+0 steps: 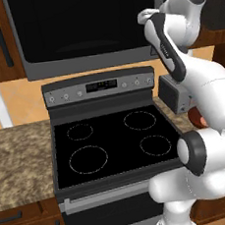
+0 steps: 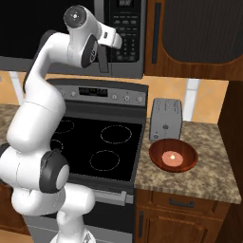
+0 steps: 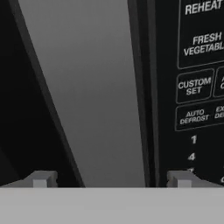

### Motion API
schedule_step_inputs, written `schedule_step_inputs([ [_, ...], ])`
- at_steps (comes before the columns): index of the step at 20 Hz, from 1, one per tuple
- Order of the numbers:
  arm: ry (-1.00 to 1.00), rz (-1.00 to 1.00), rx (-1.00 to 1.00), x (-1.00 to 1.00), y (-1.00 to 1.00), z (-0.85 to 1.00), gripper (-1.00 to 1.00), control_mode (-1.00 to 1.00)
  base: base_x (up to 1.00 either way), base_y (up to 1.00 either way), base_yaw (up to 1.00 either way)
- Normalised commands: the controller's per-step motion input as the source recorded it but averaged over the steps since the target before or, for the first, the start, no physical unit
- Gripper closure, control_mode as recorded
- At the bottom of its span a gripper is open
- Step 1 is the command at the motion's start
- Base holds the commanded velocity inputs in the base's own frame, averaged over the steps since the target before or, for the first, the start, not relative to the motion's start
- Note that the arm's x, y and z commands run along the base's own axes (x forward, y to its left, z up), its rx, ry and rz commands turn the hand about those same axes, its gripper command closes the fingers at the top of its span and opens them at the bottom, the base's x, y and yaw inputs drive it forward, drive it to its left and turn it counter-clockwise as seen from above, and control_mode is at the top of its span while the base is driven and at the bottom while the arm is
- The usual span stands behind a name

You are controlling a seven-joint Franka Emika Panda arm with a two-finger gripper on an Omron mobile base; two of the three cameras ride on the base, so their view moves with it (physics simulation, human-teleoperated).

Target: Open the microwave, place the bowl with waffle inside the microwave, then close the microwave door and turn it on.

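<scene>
Hand view is showing the microwave door (image 3: 94,96) straight ahead of me, its grey steel border running as a tall strip up the middle of the frame, long axis top to bottom, with the keypad strip (image 3: 197,87) just right of it. My hand (image 3: 111,179) is standing wide and holding nothing, fingertips straddling that strip. In the right base view I am reaching at the upper middle toward the microwave (image 2: 128,66), which is facing out over the stove (image 2: 95,142). Its door is looking shut. The bowl (image 2: 173,155) with the waffle (image 2: 172,156) is waiting on the counter (image 2: 209,175) at lower right, beside the toaster (image 2: 166,118).
</scene>
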Motion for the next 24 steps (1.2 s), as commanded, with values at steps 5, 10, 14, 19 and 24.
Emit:
schedule_step_inputs([
  [5, -0.28, 0.01, 0.0, 0.46, -0.02, -0.13, -1.0, -1.0, 0.0, 0.0, 0.0],
  [10, 0.04, 0.0, 0.01, 0.5, -0.11, 0.0, -1.0, -1.0, 0.0, 0.0, 0.0],
  [14, 0.06, 0.0, 0.0, 0.57, 0.0, -0.08, 1.0, -1.0, 0.0, 0.0, 0.0],
  [19, 0.04, 0.04, 0.0, -0.06, 0.04, 0.0, 1.0, -1.0, 0.0, 0.0, 0.0],
  [24, -0.01, 0.05, -0.01, -0.91, 0.3, 0.0, 1.0, -1.0, 0.0, 0.0, 0.0],
])
